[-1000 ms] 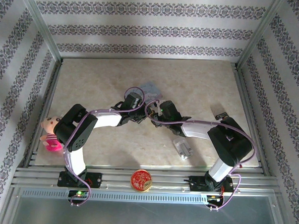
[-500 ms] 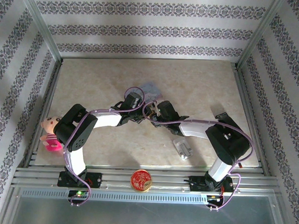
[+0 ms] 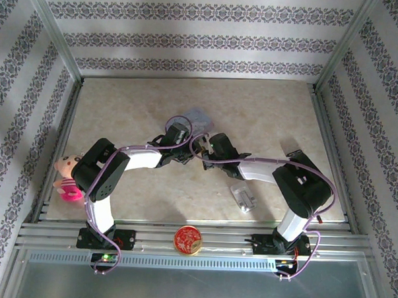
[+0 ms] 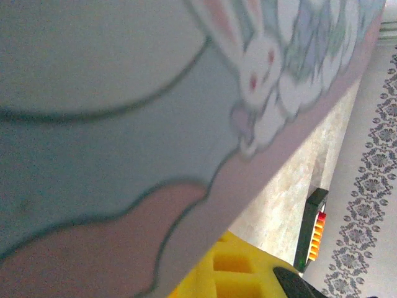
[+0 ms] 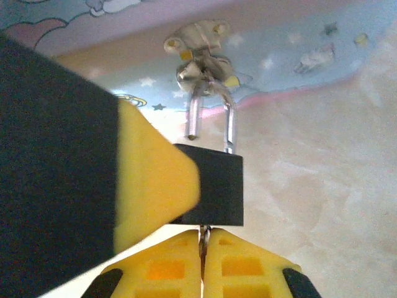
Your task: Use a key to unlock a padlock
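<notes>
The padlock (image 5: 217, 186), a small black body with a silvery shackle (image 5: 228, 124), hangs from the hasp (image 5: 197, 38) of a pale blue tin (image 5: 298, 56). One shackle leg ends free just above the body. The key (image 5: 203, 239) is a thin metal sliver entering the padlock's underside, and my right gripper (image 5: 203, 251) is shut on it. A yellow finger (image 5: 152, 180) of my left gripper (image 3: 190, 147) presses over the padlock's left side; its other finger is hidden. The two grippers meet at mid-table just in front of the tin (image 3: 199, 117).
A silver ridged block (image 3: 244, 197) lies by the right arm's forearm. A red-and-gold round tin (image 3: 189, 239) sits on the front rail. A pink doll (image 3: 65, 176) lies at the left edge. A small black device (image 3: 293, 154) rests right of centre.
My right gripper has slid a little left toward the left gripper and its jaws have shut on the key. The left arm has stayed put.
</notes>
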{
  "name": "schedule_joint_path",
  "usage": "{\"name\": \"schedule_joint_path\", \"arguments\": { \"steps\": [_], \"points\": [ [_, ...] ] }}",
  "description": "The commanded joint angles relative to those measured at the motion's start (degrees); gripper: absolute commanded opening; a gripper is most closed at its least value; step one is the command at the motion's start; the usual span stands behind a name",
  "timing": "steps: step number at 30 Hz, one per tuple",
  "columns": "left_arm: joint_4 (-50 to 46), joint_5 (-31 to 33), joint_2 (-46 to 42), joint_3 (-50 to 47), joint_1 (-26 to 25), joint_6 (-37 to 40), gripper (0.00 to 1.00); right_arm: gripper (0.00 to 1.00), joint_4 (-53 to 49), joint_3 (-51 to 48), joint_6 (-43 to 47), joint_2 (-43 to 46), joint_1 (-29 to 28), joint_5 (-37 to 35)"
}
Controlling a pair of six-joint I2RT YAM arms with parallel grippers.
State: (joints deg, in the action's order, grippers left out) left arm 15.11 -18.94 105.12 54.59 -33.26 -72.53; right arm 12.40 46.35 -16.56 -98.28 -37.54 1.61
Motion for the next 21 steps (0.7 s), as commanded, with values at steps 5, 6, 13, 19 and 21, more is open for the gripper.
{"name": "schedule_joint_path", "arguments": {
  "steps": [5,6,13,19,21],
  "points": [
    [-2.48,-2.92,-1.02,-0.16,0.21,-1.07,0.00,0.00,10.00,-3.08,-8.91,-0.33,5.82,14.97],
    [-2.38,-2.93,-1.00,-0.18,0.19,-1.10,0.00,0.00,10.60,-3.19,-9.54,-0.42,6.29,16.14],
    [-2.02,-2.69,-1.08,-0.62,0.21,-1.37,0.00,0.00,19.03,-4.59,-17.70,-2.95,10.45,26.79],
    [-1.52,-2.77,-1.25,-1.25,0.35,-1.80,0.00,0.00,32.75,-7.36,-27.65,-6.06,13.92,33.20],
    [-0.55,-2.90,-1.26,-1.73,0.51,-2.45,0.05,0.00,34.91,-7.63,-29.48,-6.64,14.38,33.90]
  ]
}}
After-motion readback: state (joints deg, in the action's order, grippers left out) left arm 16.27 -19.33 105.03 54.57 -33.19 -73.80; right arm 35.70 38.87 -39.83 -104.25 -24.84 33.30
